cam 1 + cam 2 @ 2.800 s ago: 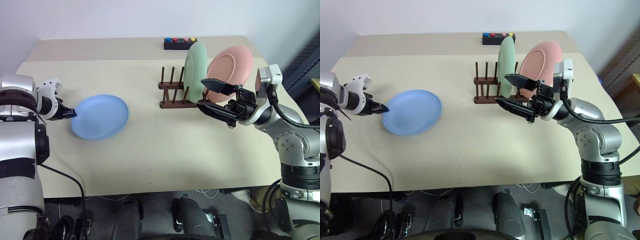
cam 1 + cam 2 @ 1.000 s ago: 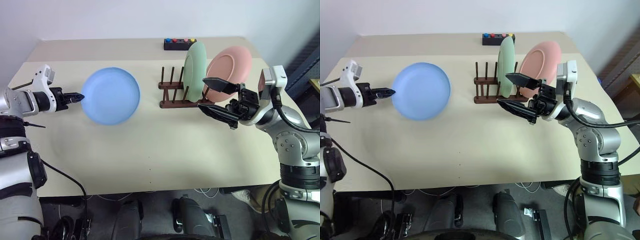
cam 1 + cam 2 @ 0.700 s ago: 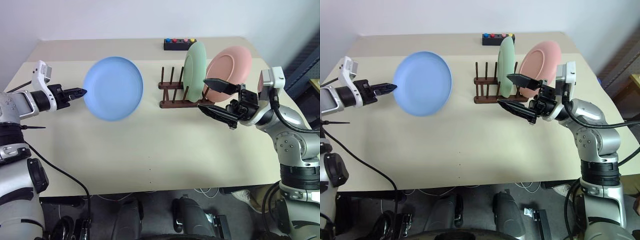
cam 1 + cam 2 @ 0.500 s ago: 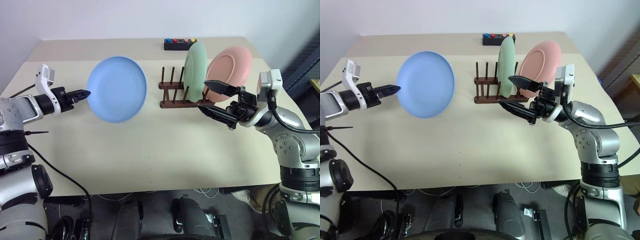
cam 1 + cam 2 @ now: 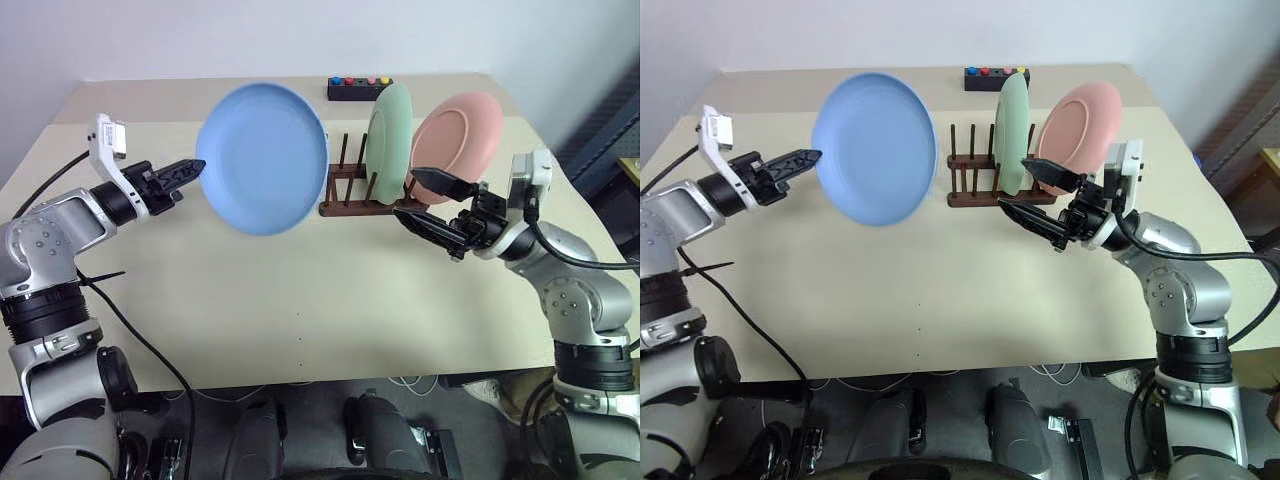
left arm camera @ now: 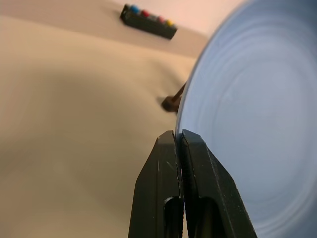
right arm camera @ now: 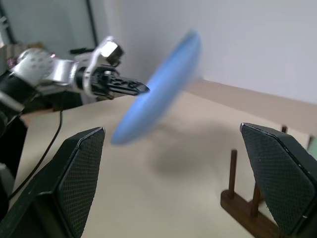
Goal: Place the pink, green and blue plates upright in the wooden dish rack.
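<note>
The left arm reaches level across the bench (image 5: 300, 290), its left claw (image 5: 196, 166) clamped on the rim of the blue plate (image 5: 265, 157), which hangs upright in the air at about 9 o'clock from the wooden dish rack (image 5: 345, 190). The green plate (image 5: 388, 130) and pink plate (image 5: 460, 135) stand in the rack. The right arm bends inward, its right claw (image 5: 432, 205) held wide apart and empty, just at 4 o'clock of the rack.

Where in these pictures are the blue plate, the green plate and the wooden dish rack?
blue plate (image 5: 265, 158), left eye view, centre of its face
green plate (image 5: 388, 130), left eye view, middle of its face
wooden dish rack (image 5: 345, 209), left eye view, front base rail
</note>
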Robot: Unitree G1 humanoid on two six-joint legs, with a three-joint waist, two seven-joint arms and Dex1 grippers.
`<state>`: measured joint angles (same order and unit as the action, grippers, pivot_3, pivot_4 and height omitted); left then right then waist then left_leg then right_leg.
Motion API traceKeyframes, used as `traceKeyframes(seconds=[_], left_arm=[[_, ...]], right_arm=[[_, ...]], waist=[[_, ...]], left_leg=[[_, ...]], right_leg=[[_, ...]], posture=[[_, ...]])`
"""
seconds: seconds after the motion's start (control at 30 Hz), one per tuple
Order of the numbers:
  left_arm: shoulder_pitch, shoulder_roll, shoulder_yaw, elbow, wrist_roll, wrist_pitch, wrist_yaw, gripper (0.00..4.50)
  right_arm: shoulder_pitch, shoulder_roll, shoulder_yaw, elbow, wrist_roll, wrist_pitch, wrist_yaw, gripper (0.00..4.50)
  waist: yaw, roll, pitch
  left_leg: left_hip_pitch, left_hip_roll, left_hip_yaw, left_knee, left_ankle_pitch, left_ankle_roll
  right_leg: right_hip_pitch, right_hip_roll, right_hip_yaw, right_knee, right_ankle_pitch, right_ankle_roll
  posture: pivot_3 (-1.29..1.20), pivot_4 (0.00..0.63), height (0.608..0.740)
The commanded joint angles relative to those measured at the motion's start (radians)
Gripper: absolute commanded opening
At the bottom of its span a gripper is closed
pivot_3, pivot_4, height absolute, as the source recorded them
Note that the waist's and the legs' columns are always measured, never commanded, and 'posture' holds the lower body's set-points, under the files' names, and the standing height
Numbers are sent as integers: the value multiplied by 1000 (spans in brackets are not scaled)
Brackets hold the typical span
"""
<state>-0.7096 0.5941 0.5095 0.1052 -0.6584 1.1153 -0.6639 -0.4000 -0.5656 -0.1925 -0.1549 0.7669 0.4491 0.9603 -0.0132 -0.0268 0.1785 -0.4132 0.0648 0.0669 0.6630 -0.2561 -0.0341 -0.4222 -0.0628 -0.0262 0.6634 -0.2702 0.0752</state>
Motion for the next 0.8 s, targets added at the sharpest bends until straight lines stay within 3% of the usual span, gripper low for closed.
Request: traceKeyframes(seconds=[0.03, 0.33, 0.8], left_arm=[[6, -76, 88, -81, -75, -59, 85, 61], [70, -216, 87, -206, -163, -125, 214, 61], [192, -324, 0, -364, -195, -331, 276, 61]], right_arm=[[26, 20, -48, -47, -7, -37, -58, 4500], [138, 90, -54, -150, 14, -34, -188, 4500], [245, 273, 71, -380, 4, 11, -486, 4500]], waist=[[2, 0, 0], [1, 0, 0], [2, 0, -1]], left_leg=[[0, 0, 0, 0, 0, 0], [0, 0, 0, 0, 0, 0], [1, 0, -1, 0, 0, 0]], right_leg=[[0, 0, 0, 0, 0, 0], [1, 0, 0, -1, 0, 0], [1, 0, 1, -1, 0, 0]], posture=[[0, 150, 740], [0, 150, 740], [0, 150, 740]])
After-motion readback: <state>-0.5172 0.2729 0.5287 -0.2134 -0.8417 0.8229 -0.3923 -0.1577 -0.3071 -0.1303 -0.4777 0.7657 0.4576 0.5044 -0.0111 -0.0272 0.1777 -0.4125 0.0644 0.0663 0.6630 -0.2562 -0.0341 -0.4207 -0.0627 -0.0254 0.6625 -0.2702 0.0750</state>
